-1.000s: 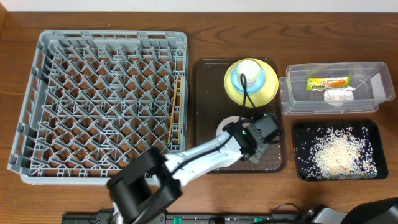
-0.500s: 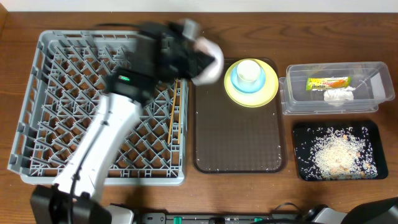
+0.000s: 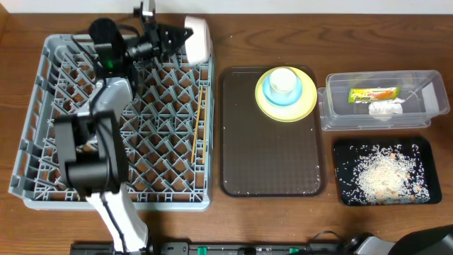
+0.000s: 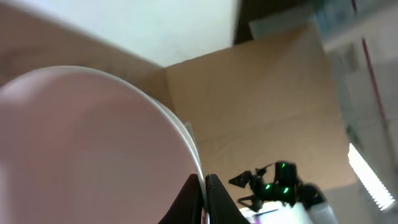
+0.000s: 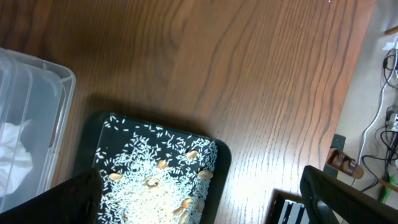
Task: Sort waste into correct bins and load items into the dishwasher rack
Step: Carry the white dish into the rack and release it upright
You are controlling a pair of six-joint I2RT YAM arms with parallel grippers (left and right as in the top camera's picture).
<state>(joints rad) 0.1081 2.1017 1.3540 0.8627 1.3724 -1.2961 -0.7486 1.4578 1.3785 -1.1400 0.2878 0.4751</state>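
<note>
**White bowl arrives over the rack's far corner**

The loading step is in hand. The left end effector (image 3: 181, 35) is clenched on the rim of the white bowl (image 3: 197, 37) and holds it on edge above the far right corner of the rack (image 3: 113, 202). In the wrist view the bowl (image 4: 93, 143) fills the lower left of the frame, its rim pinched between the fingers (image 4: 214, 196). The chopsticks (image 3: 197, 127) already lie in the rack.

The right end effector (image 5: 199, 186) is spread wide and idle, over the desk (image 5: 249, 74) beside the black tray (image 5: 221, 155) of rice (image 3: 382, 173). The wrapper (image 3: 374, 93) and tissue (image 3: 386, 109) sit in the clear tub (image 3: 432, 88).

Next, I'd say the bowl must be lowered between pegs so it stands supported, then let go. The yellow plate (image 3: 306, 106), blue bowl (image 3: 269, 91) and cup (image 3: 284, 80) remain stacked on the brown tray (image 3: 272, 163).

A second ago that arm was down on the brown tray's near half, at the bowl. Since then it has swung across, and the spot is bare.
</note>
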